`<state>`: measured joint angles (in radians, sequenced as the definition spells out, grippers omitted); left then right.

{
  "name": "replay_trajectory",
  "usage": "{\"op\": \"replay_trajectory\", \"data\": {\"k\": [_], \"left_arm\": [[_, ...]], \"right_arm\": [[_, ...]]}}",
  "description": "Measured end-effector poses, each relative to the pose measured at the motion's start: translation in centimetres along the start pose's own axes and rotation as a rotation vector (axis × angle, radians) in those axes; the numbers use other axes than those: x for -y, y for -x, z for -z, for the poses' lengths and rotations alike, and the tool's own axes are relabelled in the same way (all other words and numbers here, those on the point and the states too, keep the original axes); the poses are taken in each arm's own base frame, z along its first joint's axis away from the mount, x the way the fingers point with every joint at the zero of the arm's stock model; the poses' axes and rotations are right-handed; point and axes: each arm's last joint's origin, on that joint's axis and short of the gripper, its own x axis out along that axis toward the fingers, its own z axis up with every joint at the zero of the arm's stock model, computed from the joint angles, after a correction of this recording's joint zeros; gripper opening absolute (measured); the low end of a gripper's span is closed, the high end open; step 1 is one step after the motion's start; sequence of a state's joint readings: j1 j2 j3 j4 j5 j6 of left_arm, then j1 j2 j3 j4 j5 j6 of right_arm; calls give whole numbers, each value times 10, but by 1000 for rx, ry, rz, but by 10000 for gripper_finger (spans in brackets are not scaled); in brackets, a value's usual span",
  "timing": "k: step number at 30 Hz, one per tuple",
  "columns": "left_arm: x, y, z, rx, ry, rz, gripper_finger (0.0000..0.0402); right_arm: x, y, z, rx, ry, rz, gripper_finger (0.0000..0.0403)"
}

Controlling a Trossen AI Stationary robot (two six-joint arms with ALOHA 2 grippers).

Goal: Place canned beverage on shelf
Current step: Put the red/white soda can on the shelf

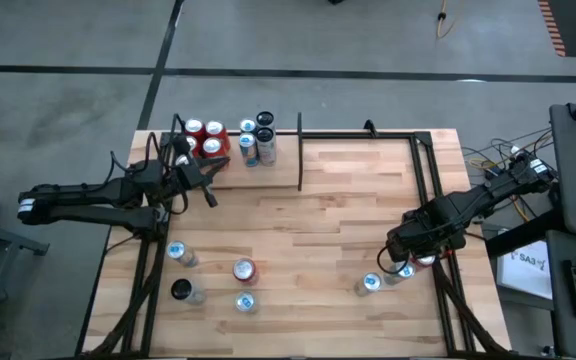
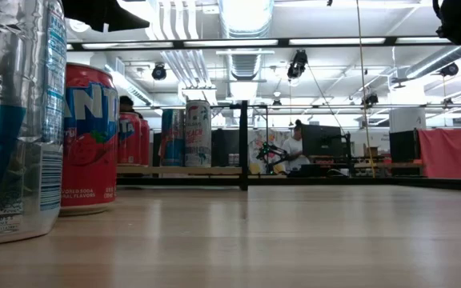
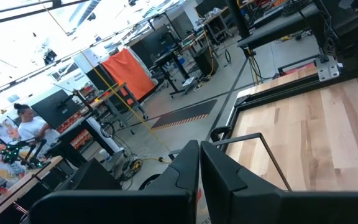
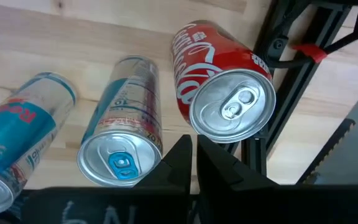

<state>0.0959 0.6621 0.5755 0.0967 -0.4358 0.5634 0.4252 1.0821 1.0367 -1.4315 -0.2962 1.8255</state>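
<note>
Directly beneath the clenched, empty right gripper (image 4: 194, 149) stood a red cola can (image 4: 219, 81); the left gripper (image 1: 211, 200), likewise clenched, hovered beside the shelf (image 1: 268, 175).

Light wood worktop (image 1: 348, 210): eight cans standing in the shelf (image 1: 230, 172); seven loose cans along the near side.

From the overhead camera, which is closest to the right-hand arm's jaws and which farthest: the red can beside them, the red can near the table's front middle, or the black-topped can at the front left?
Measured from the right gripper:
1. Red cola can, right beside it, by the table's right edge.
2. Red soda can, front middle.
3. Black-topped can, front left.
</note>
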Motion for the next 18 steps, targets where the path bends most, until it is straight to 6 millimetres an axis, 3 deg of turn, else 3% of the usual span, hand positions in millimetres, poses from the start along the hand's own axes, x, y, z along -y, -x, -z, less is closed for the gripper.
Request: {"op": "replay_trajectory", "data": {"k": [8, 14, 18], "left_arm": [[0, 0, 0, 0, 0, 0, 0], [0, 0, 0, 0, 0, 0, 0], [0, 0, 0, 0, 0, 0, 0]], "right_arm": [[0, 0, 0, -5, -15, 1, 13], [5, -9, -8, 121, -175, 91, 35], [2, -10, -8, 122, -158, 89, 25]]}}
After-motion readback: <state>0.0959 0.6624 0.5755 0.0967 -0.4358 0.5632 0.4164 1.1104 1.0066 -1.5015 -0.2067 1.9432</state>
